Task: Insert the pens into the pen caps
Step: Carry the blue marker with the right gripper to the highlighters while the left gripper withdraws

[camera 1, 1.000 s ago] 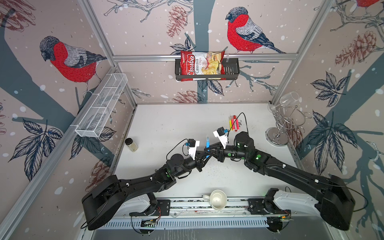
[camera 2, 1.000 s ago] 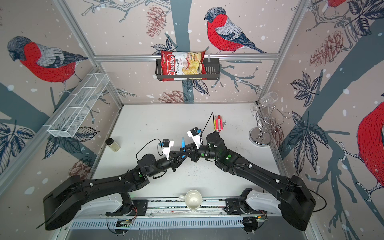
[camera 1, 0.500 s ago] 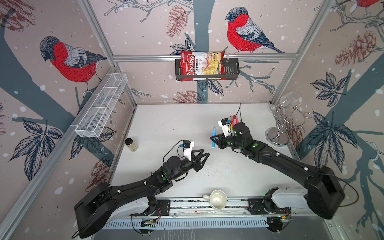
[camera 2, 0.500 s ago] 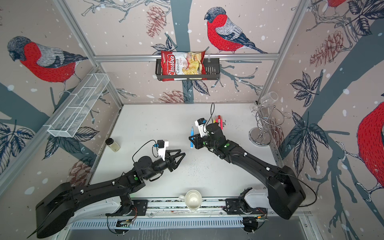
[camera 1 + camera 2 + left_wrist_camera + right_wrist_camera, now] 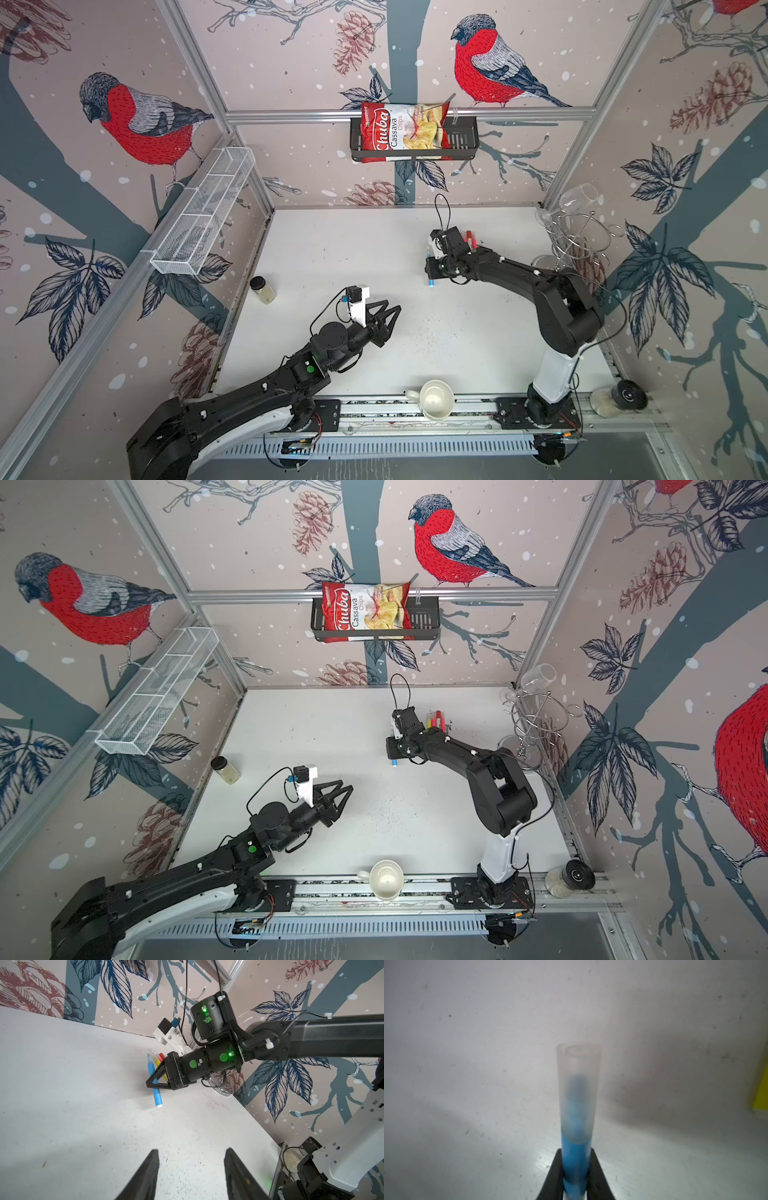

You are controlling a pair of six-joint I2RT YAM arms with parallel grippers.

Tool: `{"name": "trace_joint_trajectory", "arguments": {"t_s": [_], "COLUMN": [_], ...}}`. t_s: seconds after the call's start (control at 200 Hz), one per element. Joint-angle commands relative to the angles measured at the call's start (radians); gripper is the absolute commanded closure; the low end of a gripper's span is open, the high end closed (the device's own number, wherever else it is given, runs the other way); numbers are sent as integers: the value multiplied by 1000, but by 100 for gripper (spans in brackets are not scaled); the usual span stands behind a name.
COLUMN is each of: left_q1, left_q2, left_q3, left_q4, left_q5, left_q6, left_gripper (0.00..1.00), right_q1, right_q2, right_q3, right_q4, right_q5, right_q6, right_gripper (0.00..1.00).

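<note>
Nearest the front, the left gripper (image 5: 392, 306) hangs over the white table (image 5: 457, 332) with jaws parted and empty, while farther back the right gripper (image 5: 153, 1082) pinches the blue pen (image 5: 157, 1097), its tip inside a translucent cap (image 5: 578, 1084), and just behind lie the yellow and red pens (image 5: 436, 720).

The left arm (image 5: 257, 392) lies stretched low and forward toward the middle, wrist lifted, left gripper (image 5: 392, 308) with jaws parted. The right arm (image 5: 515, 270) rises, bends sharply at the elbow and reaches leftward, right gripper (image 5: 148, 1083) pinched tight on the blue pen (image 5: 157, 1096), the two grippers well apart
</note>
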Motion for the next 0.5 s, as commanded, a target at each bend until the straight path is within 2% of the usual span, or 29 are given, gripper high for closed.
{"name": "trace_joint_trajectory", "arguments": {"t_s": [0.0,0.29,0.495], "left_q1": [1,1,0], "left_q2": [-44,-172,-211], "left_q3": [-2,-7,-7], "left_q4": [-61,-169,-199], "left_q5": [-60,-120,-137], "left_q6": [32,40,41], "left_gripper": [48,48,48], "right_q1": [-13,-52,-82], "right_q2": [87,308,393], "right_q3": [96,381,496], "right_q4": [-108,-253,-311], "right_q5": [85,193,220], "right_q6": [-43,-72,-86], "right_gripper": [91,89,89]}}
